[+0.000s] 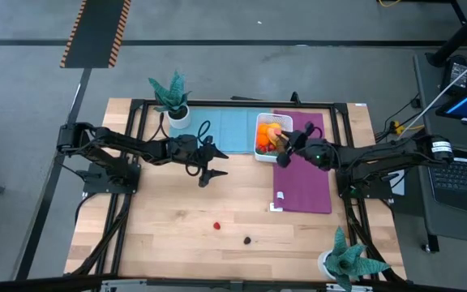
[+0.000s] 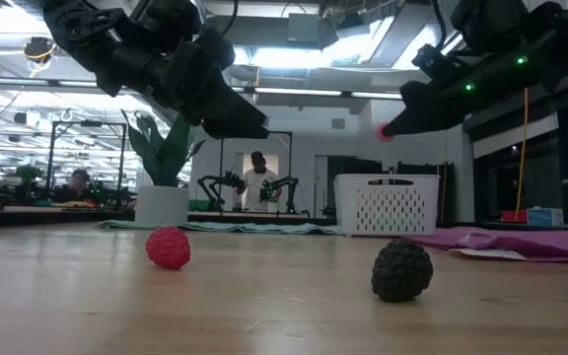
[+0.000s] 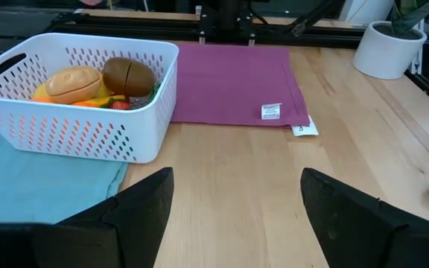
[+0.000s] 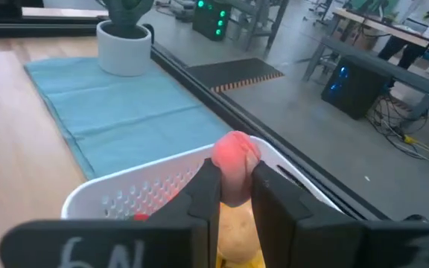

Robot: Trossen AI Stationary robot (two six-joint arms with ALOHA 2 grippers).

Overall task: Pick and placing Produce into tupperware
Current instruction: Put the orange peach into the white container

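Tupperware [image 1: 264,136] at twelve o'clock on the table, part full; right gripper [image 4: 233,195] over it pinching a pink-red piece [image 4: 234,165]

Right gripper's jaws narrow on the piece, held above the container rim, likely so it drops in among the produce [image 3: 95,82] already there; left gripper [image 1: 210,173] hangs near centre, jaws wide and empty, pointed toward the three o'clock side, probably next for the loose pieces; red berry [image 1: 216,225] and dark berry [image 1: 248,240] lie at six o'clock, well apart from the container; container straddles the blue mat [image 1: 221,130] and purple mat [image 1: 302,166]; hard to tell: what fruit the held piece is, and pieces deeper inside, hidden by the wall and the right arm.
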